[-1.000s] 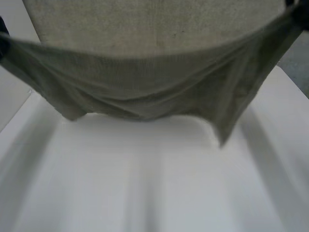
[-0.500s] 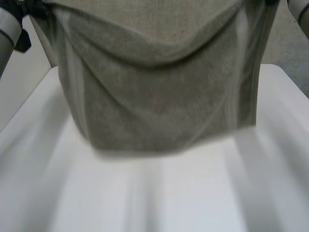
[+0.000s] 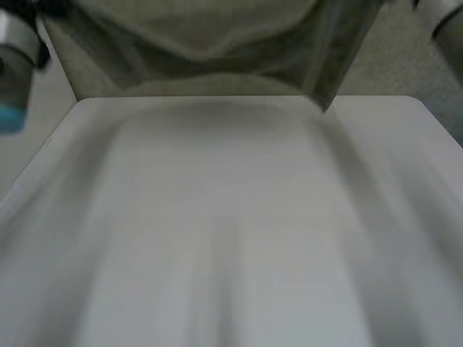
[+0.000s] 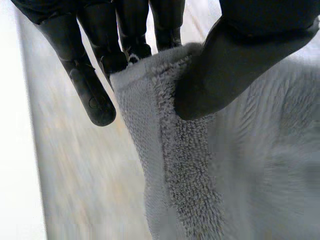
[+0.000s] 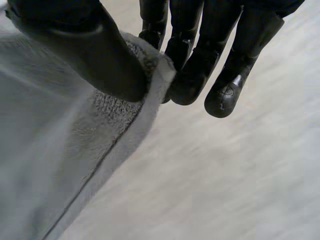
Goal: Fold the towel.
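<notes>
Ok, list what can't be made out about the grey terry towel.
Head view: grey terry towel cut off by the top edge; contact with the white table unclear.
Left wrist view: black left hand covers the pinched corner.
Right wrist view: black right hand covers the pinched corner.

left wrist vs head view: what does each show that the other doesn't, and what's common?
Left wrist view: the left hand, thumb and fingers pinching the towel at its hemmed corner. Head view: the white table, with the left arm and right arm holding the cloth up above its far edge. Shared: the towel.
</notes>
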{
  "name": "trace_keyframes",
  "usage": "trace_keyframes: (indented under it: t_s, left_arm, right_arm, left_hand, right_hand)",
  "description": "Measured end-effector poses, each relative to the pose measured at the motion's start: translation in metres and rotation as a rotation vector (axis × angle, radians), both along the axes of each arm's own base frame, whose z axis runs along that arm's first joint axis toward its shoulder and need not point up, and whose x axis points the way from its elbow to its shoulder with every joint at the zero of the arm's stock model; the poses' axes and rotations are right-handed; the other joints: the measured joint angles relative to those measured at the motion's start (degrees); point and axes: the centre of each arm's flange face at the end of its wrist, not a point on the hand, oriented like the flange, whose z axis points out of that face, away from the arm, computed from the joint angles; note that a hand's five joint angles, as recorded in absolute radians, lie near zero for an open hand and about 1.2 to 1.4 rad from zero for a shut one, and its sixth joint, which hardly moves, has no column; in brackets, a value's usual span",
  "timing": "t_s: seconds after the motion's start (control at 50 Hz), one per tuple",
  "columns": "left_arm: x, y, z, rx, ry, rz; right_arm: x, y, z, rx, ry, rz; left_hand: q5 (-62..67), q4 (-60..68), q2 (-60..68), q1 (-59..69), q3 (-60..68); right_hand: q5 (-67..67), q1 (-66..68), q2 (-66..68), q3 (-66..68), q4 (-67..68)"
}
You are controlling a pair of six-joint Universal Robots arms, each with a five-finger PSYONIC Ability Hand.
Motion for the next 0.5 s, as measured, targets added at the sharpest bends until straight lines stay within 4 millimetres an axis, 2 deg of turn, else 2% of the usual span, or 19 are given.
trace_keyframes:
  t_s: [0.02,0.04,0.08,0.1,0.14,0.22,0.28,0.34,0.38,0.5]
  left_arm:
    - [-0.001,0.001,-0.021,0.059,-0.021,-0.020]
    - [-0.001,0.002,-0.031,0.089,-0.031,-0.030]
    - [-0.002,0.008,-0.074,0.203,-0.068,-0.079]
    - [-0.001,0.010,-0.084,0.229,-0.076,-0.091]
    - [0.000,0.020,-0.122,0.321,-0.103,-0.137]
    - [0.004,0.038,-0.169,0.418,-0.148,-0.183]
    - [0.011,0.049,-0.193,0.451,-0.202,-0.188]
    - [0.022,0.054,-0.202,0.450,-0.263,-0.163]
    - [0.029,0.054,-0.200,0.439,-0.290,-0.142]
    - [0.046,0.053,-0.172,0.388,-0.313,-0.085]
  right_arm:
    - [-0.001,-0.003,-0.023,0.079,0.035,0.021]
    - [-0.001,-0.004,-0.031,0.109,0.047,0.028]
    - [-0.005,-0.006,-0.075,0.246,0.107,0.062]
    - [-0.006,-0.006,-0.087,0.282,0.123,0.069]
    - [-0.011,-0.003,-0.126,0.386,0.181,0.091]
    - [-0.021,0.007,-0.176,0.488,0.276,0.106]
    - [-0.028,0.018,-0.204,0.528,0.356,0.106]
    - [-0.033,0.025,-0.213,0.535,0.407,0.102]
    - [-0.035,0.029,-0.211,0.526,0.422,0.096]
    - [-0.038,0.040,-0.175,0.468,0.402,0.068]
  left_hand:
    - [0.00,0.00,0.00,0.00,0.00]
    - [0.00,0.00,0.00,0.00,0.00]
    - [0.00,0.00,0.00,0.00,0.00]
    - [0.00,0.00,0.00,0.00,0.00]
    - [0.00,0.00,0.00,0.00,0.01]
    - [0.00,0.00,0.00,0.01,0.01]
    - [0.01,0.00,0.01,0.01,0.01]
    - [0.01,0.00,0.01,0.01,0.01]
    - [0.01,0.00,0.01,0.01,0.01]
    - [0.02,0.00,0.01,0.01,0.01]
  right_hand:
    - [0.04,0.00,0.00,0.00,0.00]
    - [0.00,0.00,0.00,0.00,0.00]
    - [0.00,0.00,0.00,0.00,0.00]
    - [-0.01,0.00,0.00,0.00,0.00]
    - [0.00,0.00,0.00,0.02,0.00]
    - [0.00,0.00,0.00,0.04,0.00]
    - [0.00,0.00,0.00,0.04,0.00]
    - [0.00,0.00,0.00,0.04,0.00]
    - [0.00,0.00,0.00,0.04,0.00]
    - [0.00,0.00,0.00,0.04,0.00]
